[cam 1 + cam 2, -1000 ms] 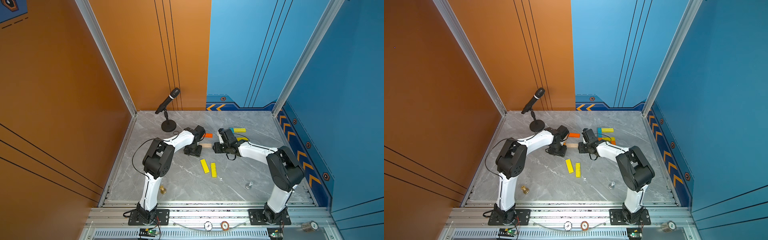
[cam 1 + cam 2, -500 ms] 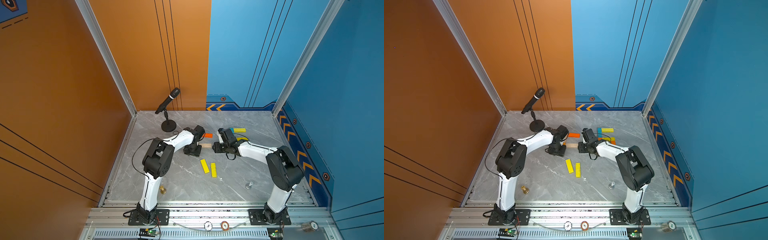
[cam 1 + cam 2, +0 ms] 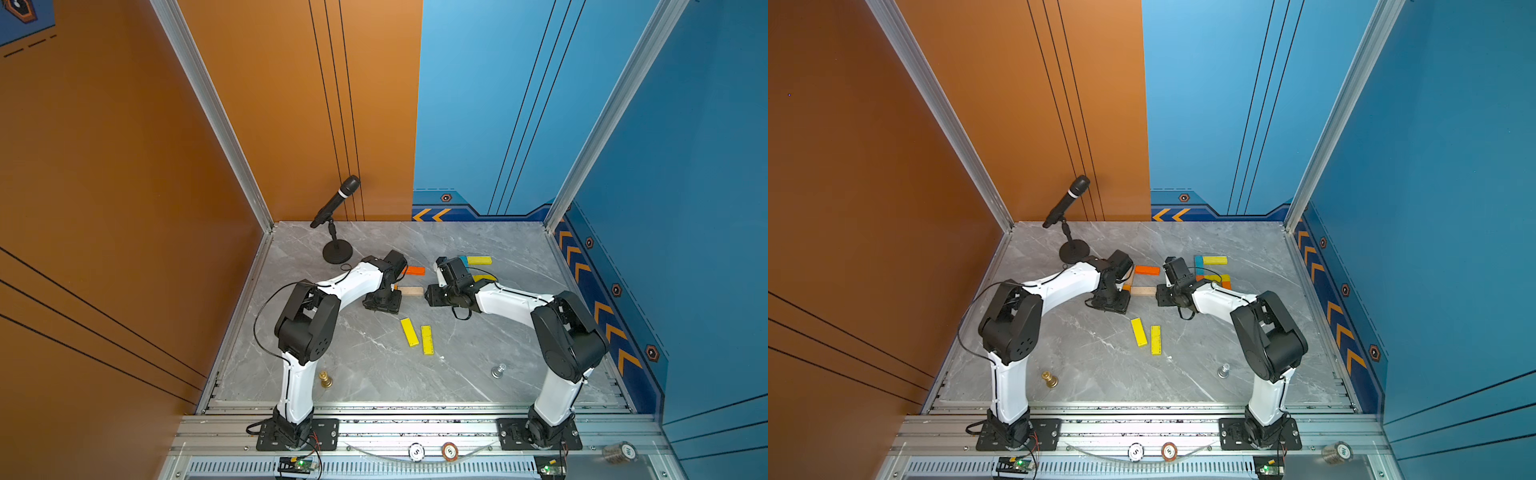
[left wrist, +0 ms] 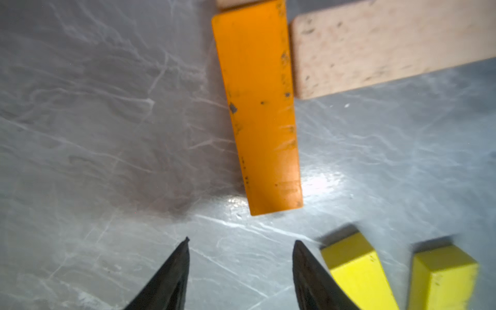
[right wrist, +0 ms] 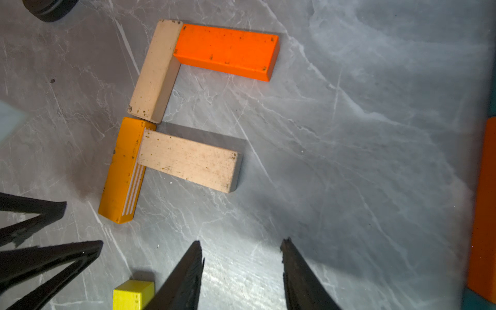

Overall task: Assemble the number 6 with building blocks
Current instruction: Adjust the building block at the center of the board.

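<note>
Four building blocks lie joined in an F-like figure: an orange block [image 5: 226, 51], a pale wood block [image 5: 155, 71], an amber block [image 5: 123, 171] and a second pale wood block [image 5: 188, 163]. My left gripper [image 4: 241, 240] is open and empty, just short of the amber block's [image 4: 257, 107] near end. My right gripper [image 5: 242, 240] is also open, with bare table between its fingers, on the figure's right side. In both top views the grippers [image 3: 382, 301] [image 3: 432, 295] flank the wood block [image 3: 411, 291]. Two yellow blocks [image 3: 409, 331] [image 3: 427, 340] lie loose in front.
More blocks sit at the back right: yellow [image 3: 1214, 260], blue [image 3: 1199, 266] and orange [image 3: 1226, 284]. A microphone on a round stand [image 3: 337, 252] is at the back left. A gold chess piece [image 3: 326, 379] and a silver one [image 3: 498, 370] stand near the front edge.
</note>
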Robot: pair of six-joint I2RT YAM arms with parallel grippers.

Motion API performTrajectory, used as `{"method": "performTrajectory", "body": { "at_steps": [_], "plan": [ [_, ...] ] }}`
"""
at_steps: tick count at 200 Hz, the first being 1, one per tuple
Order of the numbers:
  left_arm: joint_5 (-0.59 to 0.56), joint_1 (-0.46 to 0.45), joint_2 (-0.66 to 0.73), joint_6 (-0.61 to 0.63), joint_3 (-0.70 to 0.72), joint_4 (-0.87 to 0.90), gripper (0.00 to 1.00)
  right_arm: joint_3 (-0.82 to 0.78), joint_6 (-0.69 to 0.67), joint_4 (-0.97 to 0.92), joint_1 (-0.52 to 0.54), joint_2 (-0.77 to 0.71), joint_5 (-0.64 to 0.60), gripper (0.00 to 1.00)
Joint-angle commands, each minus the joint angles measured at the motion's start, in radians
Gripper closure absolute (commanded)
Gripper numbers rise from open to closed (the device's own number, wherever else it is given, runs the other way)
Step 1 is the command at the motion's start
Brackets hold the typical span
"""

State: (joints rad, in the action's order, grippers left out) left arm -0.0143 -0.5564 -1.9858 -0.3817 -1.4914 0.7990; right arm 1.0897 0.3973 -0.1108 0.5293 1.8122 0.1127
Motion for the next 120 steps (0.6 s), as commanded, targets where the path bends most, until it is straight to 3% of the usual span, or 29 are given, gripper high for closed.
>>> {"method": "performTrajectory", "body": {
  "at_steps": [1, 120],
  "plan": [
    [0.032, 0.010, 0.041, -0.037, -0.002, -0.036, 0.32, 0.010, 0.009, 0.016, -0.002, -0.011, -0.003, 0.50],
    [0.019, 0.018, -0.101, -0.053, -0.089, -0.037, 0.31, 0.005, 0.009, 0.012, -0.005, -0.013, 0.003, 0.50]
  ]
}}
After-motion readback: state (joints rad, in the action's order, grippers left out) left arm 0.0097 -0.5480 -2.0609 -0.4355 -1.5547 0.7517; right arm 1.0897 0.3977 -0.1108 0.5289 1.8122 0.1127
